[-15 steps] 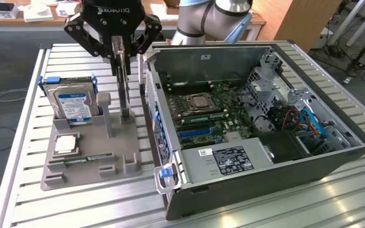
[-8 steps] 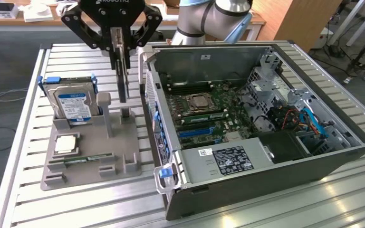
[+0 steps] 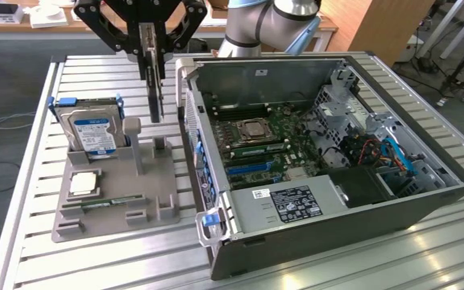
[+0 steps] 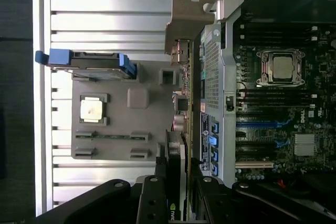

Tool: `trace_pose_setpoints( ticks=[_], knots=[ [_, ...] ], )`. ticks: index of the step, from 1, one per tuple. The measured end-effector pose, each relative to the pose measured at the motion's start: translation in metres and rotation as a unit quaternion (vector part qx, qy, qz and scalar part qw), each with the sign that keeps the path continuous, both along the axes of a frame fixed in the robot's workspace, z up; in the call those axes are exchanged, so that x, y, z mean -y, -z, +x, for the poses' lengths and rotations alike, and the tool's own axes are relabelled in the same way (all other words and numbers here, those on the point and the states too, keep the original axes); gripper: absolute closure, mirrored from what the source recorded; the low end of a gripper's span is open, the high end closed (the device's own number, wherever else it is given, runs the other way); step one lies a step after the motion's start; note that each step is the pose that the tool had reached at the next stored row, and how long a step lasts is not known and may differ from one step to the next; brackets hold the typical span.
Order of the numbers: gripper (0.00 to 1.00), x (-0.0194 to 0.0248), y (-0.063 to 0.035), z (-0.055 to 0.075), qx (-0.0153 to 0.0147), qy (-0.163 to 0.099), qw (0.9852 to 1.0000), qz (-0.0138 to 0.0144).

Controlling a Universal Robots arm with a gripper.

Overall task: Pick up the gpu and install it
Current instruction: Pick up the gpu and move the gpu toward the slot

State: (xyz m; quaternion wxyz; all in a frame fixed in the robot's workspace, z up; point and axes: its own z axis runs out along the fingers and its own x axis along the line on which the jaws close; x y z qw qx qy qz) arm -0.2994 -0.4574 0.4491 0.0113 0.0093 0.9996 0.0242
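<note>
Closest to the exterior camera is the front corner of the open computer case (image 3: 337, 229). It lies on its side on the slatted metal tabletop (image 3: 95, 260), with the motherboard (image 3: 264, 142) and the labelled power supply (image 3: 296, 202) exposed.

Behind it, the gripper (image 3: 151, 57) hangs from the robot arm (image 3: 272, 24). Its jaws are partly closed and clamped on the gpu (image 3: 156, 99), one on each flat face. The card hangs upright and edge-on over the grey holder tray (image 3: 115, 211), between the hard drive (image 3: 93, 130) in its blue carrier and the case wall.

In the wrist view the gpu (image 4: 181, 61) runs out from the gripper (image 4: 178, 177) just beside the case wall, with its pale metal bracket (image 4: 184, 17) at the far end.

The tray also holds a CPU chip (image 3: 83, 181) and a RAM stick (image 3: 103, 205). Dark floor surrounds the tabletop, and wooden furniture (image 3: 377, 24) stands behind it.
</note>
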Motion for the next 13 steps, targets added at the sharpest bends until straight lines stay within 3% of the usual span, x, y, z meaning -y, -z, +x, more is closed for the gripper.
trace_pose_setpoints(
  ticks=[13],
  knots=[
    [0.73,0.0000,-0.0001,0.011,0.0000,0.000,1.0000,0.0001]
  ],
)
